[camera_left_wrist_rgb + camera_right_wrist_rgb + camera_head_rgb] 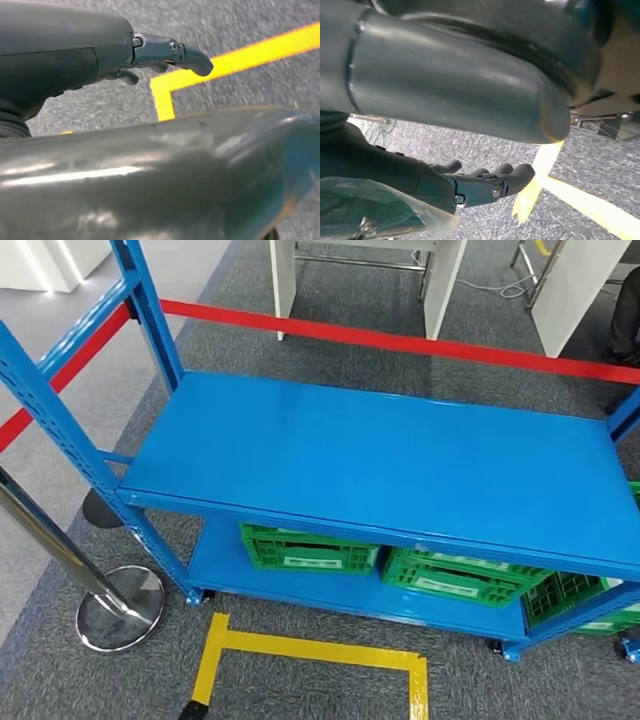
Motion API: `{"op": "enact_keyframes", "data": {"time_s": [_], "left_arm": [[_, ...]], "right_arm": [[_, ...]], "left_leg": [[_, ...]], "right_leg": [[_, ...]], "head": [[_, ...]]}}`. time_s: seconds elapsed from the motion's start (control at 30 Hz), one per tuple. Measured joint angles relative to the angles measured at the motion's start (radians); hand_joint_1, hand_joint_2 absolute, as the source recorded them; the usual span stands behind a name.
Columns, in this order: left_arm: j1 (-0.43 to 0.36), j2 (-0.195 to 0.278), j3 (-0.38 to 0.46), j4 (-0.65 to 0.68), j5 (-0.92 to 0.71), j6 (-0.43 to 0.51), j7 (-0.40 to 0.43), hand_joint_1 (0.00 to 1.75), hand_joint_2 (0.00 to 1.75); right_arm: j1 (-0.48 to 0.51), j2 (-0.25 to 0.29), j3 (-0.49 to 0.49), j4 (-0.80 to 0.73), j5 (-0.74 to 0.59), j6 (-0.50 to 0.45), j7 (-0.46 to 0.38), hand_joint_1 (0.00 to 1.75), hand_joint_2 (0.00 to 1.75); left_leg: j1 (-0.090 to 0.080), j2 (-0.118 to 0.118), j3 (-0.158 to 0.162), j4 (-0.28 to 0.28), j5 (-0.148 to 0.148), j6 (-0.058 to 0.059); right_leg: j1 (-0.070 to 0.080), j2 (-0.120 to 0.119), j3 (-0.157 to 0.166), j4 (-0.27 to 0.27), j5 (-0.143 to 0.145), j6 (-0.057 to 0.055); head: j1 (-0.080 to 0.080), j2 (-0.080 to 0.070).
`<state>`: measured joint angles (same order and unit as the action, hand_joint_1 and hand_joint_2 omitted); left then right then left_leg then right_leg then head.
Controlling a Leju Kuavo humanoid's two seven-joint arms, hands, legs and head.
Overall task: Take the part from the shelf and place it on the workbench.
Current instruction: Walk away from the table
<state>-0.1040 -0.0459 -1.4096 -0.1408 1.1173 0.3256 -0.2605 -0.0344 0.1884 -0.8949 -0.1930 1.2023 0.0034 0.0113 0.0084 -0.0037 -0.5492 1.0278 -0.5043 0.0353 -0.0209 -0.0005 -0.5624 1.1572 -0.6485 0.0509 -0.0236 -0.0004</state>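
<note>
The blue shelf (377, 460) stands right in front of me in the head view, its top board bare. Green crates (309, 548) sit on its lower board. My right hand (478, 185) hangs over the grey carpet with its fingers stretched forward. A clear plastic bag with a part (376, 210) is pressed against its underside and hides the thumb, so the grip itself cannot be seen. My left hand (166, 52) also hangs above the carpet, fingers loosely extended, with nothing in it.
A red barrier belt (392, 340) runs behind the shelf, with a chrome stanchion base (113, 605) at the left front. Yellow floor tape (302, 648) marks a box before the shelf. White furniture legs (283, 275) stand beyond the belt.
</note>
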Motion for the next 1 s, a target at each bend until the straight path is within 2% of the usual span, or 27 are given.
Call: {"op": "enact_keyframes", "data": {"time_s": [0.03, 0.07, 0.1, 0.13, 0.2, 0.23, 0.27, 0.33, 0.4, 0.43, 0.47, 0.53, 0.57, 0.6, 0.63, 0.7, 0.73, 0.77, 0.83, 0.87, 0.97, 1.0], "left_arm": [[0.0, 0.0, 0.0, 0.0, 0.0, 0.0, 0.0, 0.0, 0.0], [0.0, -0.001, -0.001, 0.0, 0.0, 0.0, 0.0, 0.0, 0.0], [0.001, -0.001, -0.001, 0.0, 0.0, -0.001, 0.0, 0.0, 0.0], [0.002, -0.001, -0.001, 0.0, 0.001, -0.001, 0.0, 0.0, 0.0], [0.003, -0.002, -0.001, 0.0, 0.001, -0.001, 0.0, 0.0, 0.0], [0.002, -0.003, -0.001, 0.0, 0.002, -0.001, 0.0, 0.0, 0.0], [0.001, -0.004, -0.002, 0.0, 0.002, -0.002, 0.001, 0.0, 0.0], [-0.001, -0.006, -0.002, 0.0, 0.002, -0.003, 0.002, 0.0, 0.0], [-0.004, -0.006, -0.002, 0.0, 0.002, -0.004, 0.003, 0.0, 0.0], [-0.005, -0.006, -0.002, 0.0, 0.002, -0.004, 0.003, 0.0, 0.0], [-0.005, -0.006, -0.002, 0.0, 0.002, -0.004, 0.003, 0.0, 0.0], [-0.005, -0.005, -0.002, 0.0, 0.002, -0.004, 0.003, 0.0, 0.0], [-0.003, -0.005, -0.002, 0.0, 0.002, -0.004, 0.003, 0.0, 0.0], [-0.001, -0.005, -0.002, 0.0, 0.002, -0.004, 0.003, 0.0, 0.0], [0.001, -0.005, -0.002, 0.0, 0.002, -0.004, 0.003, 0.0, 0.0], [0.002, -0.004, -0.002, 0.0, 0.002, -0.004, 0.005, 0.0, 0.0], [0.001, -0.004, -0.003, 0.0, 0.002, -0.005, 0.01, 0.0, 0.0], [0.001, -0.003, -0.003, 0.0, 0.002, -0.01, 0.02, 0.0, 0.0], [0.001, -0.004, -0.005, 0.0, 0.004, -0.024, 0.055, 0.0, 0.0], [0.002, -0.005, -0.006, 0.0, 0.005, -0.03, 0.073, 0.0, 0.44], [0.003, -0.004, -0.012, 0.0, 0.009, -0.036, 0.105, 0.0, 1.75], [0.002, -0.004, -0.014, 0.0, 0.01, -0.037, 0.11, 0.0, 1.75]], "right_arm": [[0.001, 0.0, 0.0, 0.0, 0.0, 0.0, 0.0, 0.0, 0.0], [0.002, 0.0, 0.0, 0.0, 0.0, 0.0, 0.0, 0.0, 0.0], [0.003, 0.0, 0.0, 0.0, 0.0, 0.0, 0.0, 0.0, 0.0], [0.005, 0.0, 0.0, 0.0, 0.0, 0.0, 0.0, 0.0, 0.0], [0.005, 0.0, 0.0, 0.0, 0.0, 0.0, 0.001, 0.0, 0.0], [0.005, -0.001, 0.0, 0.0, 0.0, -0.001, 0.001, 0.0, 0.0], [0.004, -0.001, 0.0, 0.0, 0.0, -0.001, 0.001, 0.0, 0.0], [0.003, -0.002, 0.0, 0.0, 0.0, -0.002, 0.001, 0.0, 0.0], [0.003, -0.002, 0.0, 0.0, 0.0, -0.002, 0.001, 0.0, 0.0], [0.004, -0.002, 0.0, 0.0, 0.0, -0.002, 0.001, 0.0, 0.0], [0.004, -0.002, 0.0, 0.0, -0.001, -0.002, 0.001, 0.0, 0.0], [0.003, -0.002, 0.0, 0.0, -0.001, -0.002, 0.001, 0.0, 0.0], [0.003, -0.002, 0.0, 0.0, -0.001, -0.002, 0.001, 0.0, 0.0], [0.004, -0.002, 0.0, 0.0, -0.001, -0.002, 0.002, 0.0, 0.0], [0.005, -0.002, 0.0, 0.0, -0.001, -0.002, 0.002, 0.0, 0.0], [0.006, -0.002, 0.0, 0.0, 0.0, -0.002, 0.002, 0.0, 0.0], [0.005, -0.002, 0.0, 0.0, 0.0, -0.002, 0.003, 0.0, 0.0], [0.004, -0.002, 0.0, 0.0, 0.001, -0.002, 0.005, 0.0, 0.0], [0.001, -0.002, 0.0, 0.0, 0.005, -0.001, 0.01, 0.0, 0.0], [0.001, -0.002, 0.0, 0.0, 0.006, -0.001, 0.013, 0.0, 0.0], [0.001, -0.003, 0.0, 0.0, 0.008, 0.001, 0.027, 0.0, 1.31], [0.001, -0.003, 0.0, 0.0, 0.007, -0.001, 0.036, 0.0, 1.75]], "left_leg": [[-0.001, 0.0, 0.002, 0.0, -0.004, 0.004], [-0.003, 0.0, 0.007, 0.0, -0.009, 0.006], [-0.005, -0.001, 0.014, 0.0, -0.014, 0.008], [-0.007, -0.002, 0.023, 0.0, -0.021, 0.008], [-0.009, -0.005, 0.044, 0.0, -0.037, 0.006], [-0.012, -0.006, 0.051, 0.001, -0.046, 0.002], [-0.013, -0.005, 0.055, 0.0, -0.052, -0.002], [-0.015, -0.005, 0.058, -0.003, -0.059, -0.012], [-0.013, -0.003, 0.064, -0.004, -0.066, -0.023], [-0.012, -0.003, 0.059, 0.015, -0.077, -0.03], [-0.011, -0.002, 0.042, 0.053, -0.096, -0.036], [-0.006, -0.001, -0.032, 0.187, -0.146, -0.047], [-0.003, -0.001, -0.07, 0.246, -0.159, -0.05], [-0.001, -0.001, -0.098, 0.279, -0.154, -0.053], [0.0, -0.001, -0.107, 0.27, -0.125, -0.054], [0.003, -0.001, -0.08, 0.155, -0.026, -0.052], [0.002, 0.0, -0.061, 0.098, 0.009, -0.05], [0.001, 0.0, -0.043, 0.051, 0.027, -0.045], [-0.002, -0.001, -0.03, 0.019, 0.024, -0.035], [-0.003, -0.002, -0.027, 0.011, 0.023, -0.031], [-0.005, -0.003, -0.027, 0.011, 0.02, -0.026], [-0.005, -0.003, -0.026, 0.011, 0.019, -0.023]], "right_leg": [[0.001, 0.0, -0.049, 0.074, -0.023, 0.0], [0.002, 0.0, -0.091, 0.129, -0.03, -0.001], [0.002, 0.0, -0.118, 0.15, -0.015, -0.004], [0.003, 0.0, -0.124, 0.131, 0.021, -0.008], [0.008, 0.0, -0.092, 0.01, 0.12, -0.022], [0.011, 0.0, -0.068, -0.05, 0.152, -0.029], [0.014, -0.001, -0.05, -0.088, 0.167, -0.035], [0.017, 0.001, -0.036, -0.111, 0.162, -0.041], [0.015, 0.002, -0.028, -0.121, 0.161, -0.047], [0.012, 0.001, -0.021, -0.128, 0.159, -0.05], [0.009, 0.0, -0.013, -0.134, 0.158, -0.054], [0.008, -0.002, 0.0, -0.137, 0.149, -0.06], [0.008, -0.001, 0.006, -0.137, 0.144, -0.061], [0.008, -0.001, 0.013, -0.137, 0.138, -0.061], [0.008, 0.001, 0.022, -0.137, 0.132, -0.06], [0.006, 0.002, 0.043, -0.137, 0.118, -0.055], [0.007, 0.003, 0.049, -0.137, 0.112, -0.05], [0.008, 0.003, 0.051, -0.137, 0.106, -0.044], [0.011, 0.003, 0.049, -0.138, 0.099, -0.04], [0.011, 0.003, 0.049, -0.139, 0.097, -0.041], [0.011, 0.003, 0.054, -0.147, 0.098, -0.046], [0.01, 0.003, 0.058, -0.15, 0.098, -0.045]], "head": [[0.001, 0.0], [0.001, 0.0], [0.002, 0.0], [0.002, 0.0], [0.002, 0.0], [0.001, 0.0], [0.0, 0.0], [-0.003, 0.0], [-0.004, 0.0], [-0.005, 0.0], [-0.006, 0.0], [-0.007, 0.0], [-0.007, 0.0], [-0.007, 0.0], [-0.007, 0.0], [-0.007, 0.0], [-0.007, 0.0], [-0.007, 0.0], [-0.005, 0.0], [-0.003, 0.0], [-0.001, 0.0], [-0.001, 0.0]]}}
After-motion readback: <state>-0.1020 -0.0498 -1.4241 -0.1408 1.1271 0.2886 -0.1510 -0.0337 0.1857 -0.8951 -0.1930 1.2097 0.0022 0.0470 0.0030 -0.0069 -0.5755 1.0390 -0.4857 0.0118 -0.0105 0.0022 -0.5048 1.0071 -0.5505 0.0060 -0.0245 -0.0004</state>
